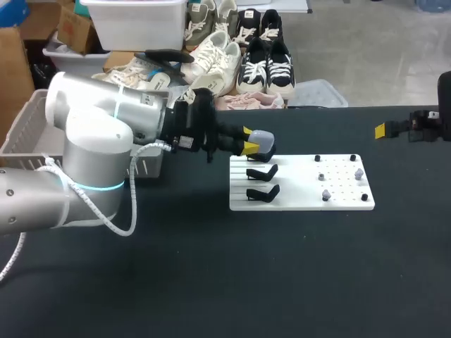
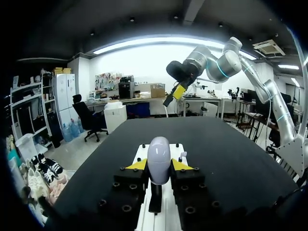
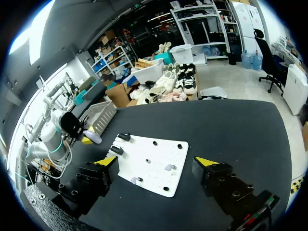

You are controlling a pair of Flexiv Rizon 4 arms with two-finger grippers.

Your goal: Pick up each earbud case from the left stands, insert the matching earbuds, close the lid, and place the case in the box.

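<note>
A pale lavender earbud case sits at the far black stand on the left end of the white board. My left gripper is shut on it, one yellow tip on each side. In the left wrist view the case stands upright between the fingertips, with the stand's black post under it. Two more black stands nearer me are bare. Small grey earbuds rest on the board's right half. My right gripper hangs open beyond the board's far right, above the table; its wrist view shows the board below.
A grey slatted basket stands at the table's left edge, behind my left arm; the right wrist view shows this basket too. Black pegs dot the board's right half. Dark tabletop spreads in front of the board.
</note>
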